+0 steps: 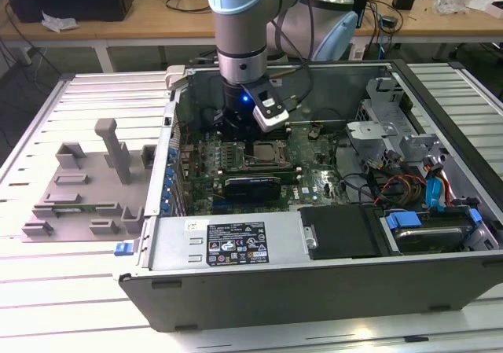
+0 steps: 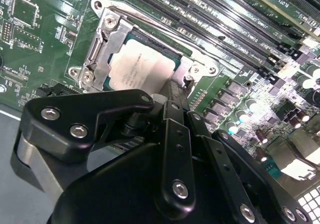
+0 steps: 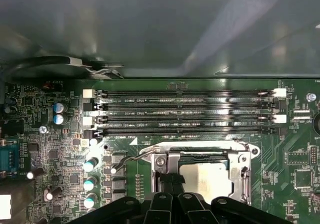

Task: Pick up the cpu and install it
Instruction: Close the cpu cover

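Cpu [image 2: 137, 67] sits flat inside the socket [image 2: 107, 44], silver top up, with the metal frame around it. That socket is on the board, down in the open case [image 1: 314, 290]. The exterior view gives us the arm standing straight down over the socket, and the grey tray [image 1: 78, 188] lying outside the case, well apart from the socket on the exterior view's left. Both wrist views bring the cpu up close, with memory slots [image 3: 190, 112] running just beside the socket. Gripper [image 2: 172, 87] is right down at the socket, against the cpu's edge. Touching or just off it, can't say; it's clenched, with nothing held.
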You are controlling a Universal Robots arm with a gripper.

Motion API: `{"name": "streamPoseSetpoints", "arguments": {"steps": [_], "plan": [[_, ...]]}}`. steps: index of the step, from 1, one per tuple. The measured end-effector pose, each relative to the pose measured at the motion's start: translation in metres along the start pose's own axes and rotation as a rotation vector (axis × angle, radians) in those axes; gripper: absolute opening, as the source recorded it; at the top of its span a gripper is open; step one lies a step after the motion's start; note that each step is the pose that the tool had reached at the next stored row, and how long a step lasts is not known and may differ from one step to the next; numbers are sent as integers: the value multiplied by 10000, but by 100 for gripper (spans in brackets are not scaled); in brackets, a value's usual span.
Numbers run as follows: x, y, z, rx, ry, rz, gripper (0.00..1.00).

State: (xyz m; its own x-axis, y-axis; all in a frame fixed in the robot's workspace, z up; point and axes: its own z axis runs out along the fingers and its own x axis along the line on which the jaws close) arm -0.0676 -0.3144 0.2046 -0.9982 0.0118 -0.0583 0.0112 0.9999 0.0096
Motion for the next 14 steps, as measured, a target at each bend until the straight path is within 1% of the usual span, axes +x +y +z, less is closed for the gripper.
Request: {"name": "streamPoseSetpoints", "arguments": {"steps": [4, 9, 14], "plan": [[-19, 9, 1, -15, 1, -121, 11], [-23, 14, -7, -20, 2, -190, 11], [-28, 14, -107, -21, 2, -197, 11]]}}
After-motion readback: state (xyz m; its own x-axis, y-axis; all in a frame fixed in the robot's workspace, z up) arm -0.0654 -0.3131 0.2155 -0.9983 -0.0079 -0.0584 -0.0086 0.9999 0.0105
